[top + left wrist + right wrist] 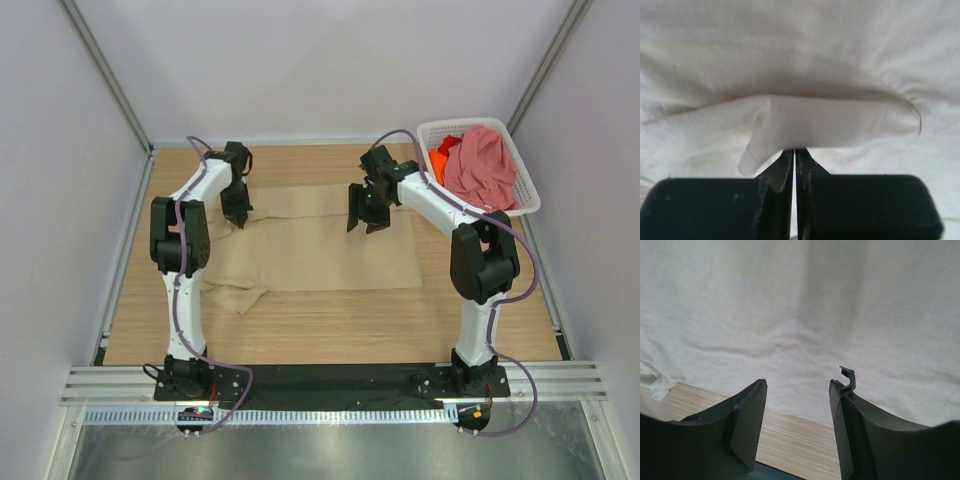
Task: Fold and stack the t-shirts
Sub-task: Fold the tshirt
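A beige t-shirt (320, 245) lies spread flat on the wooden table, one sleeve trailing off its near left corner. At the shirt's far left part my left gripper (238, 218) points down. In the left wrist view that gripper (795, 150) is shut, with a raised fold of the beige cloth (840, 117) pinched at its tips. My right gripper (366, 222) hangs over the far right part of the shirt. In the right wrist view it (799, 382) is open with nothing between its fingers, above the cloth's (790, 305) edge. A dusty pink t-shirt (480, 165) and an orange one (441, 160) lie bunched in the basket.
The white lattice basket (527, 190) stands at the far right corner of the table. Bare wood (330, 325) runs along the near side of the shirt. Walls close in the table on the left, right and back.
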`<move>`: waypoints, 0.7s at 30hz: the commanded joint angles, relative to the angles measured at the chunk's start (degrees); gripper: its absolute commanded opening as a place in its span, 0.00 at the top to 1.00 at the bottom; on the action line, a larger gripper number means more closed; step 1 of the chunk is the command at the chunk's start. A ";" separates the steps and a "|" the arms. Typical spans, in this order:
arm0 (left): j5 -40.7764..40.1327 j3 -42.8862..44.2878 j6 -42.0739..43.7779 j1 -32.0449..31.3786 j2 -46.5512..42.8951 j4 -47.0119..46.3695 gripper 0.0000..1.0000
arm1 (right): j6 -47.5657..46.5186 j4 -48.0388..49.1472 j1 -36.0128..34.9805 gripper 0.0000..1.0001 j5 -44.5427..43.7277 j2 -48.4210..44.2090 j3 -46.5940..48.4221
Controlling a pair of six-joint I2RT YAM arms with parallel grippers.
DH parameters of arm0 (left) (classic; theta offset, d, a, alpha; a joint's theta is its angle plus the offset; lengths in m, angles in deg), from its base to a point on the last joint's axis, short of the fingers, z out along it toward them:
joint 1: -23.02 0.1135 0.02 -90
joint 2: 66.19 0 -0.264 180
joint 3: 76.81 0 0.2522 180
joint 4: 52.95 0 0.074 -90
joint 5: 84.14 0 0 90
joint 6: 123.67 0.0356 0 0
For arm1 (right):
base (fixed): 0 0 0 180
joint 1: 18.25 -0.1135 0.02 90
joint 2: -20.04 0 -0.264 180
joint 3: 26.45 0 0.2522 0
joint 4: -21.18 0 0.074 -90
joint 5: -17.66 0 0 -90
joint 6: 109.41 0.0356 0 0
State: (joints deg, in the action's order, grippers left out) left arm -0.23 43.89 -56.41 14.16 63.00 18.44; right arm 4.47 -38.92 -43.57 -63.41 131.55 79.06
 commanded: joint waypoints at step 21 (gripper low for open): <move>17.41 -10.61 -1.78 0.16 -10.45 1.88 1.00 | -0.41 1.44 0.10 0.40 0.92 -3.31 -2.18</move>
State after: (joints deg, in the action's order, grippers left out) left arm 12.10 33.22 -57.90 14.16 53.54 20.17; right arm 4.47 -38.77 -43.57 -63.15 131.39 77.13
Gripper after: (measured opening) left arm 0.005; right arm 0.599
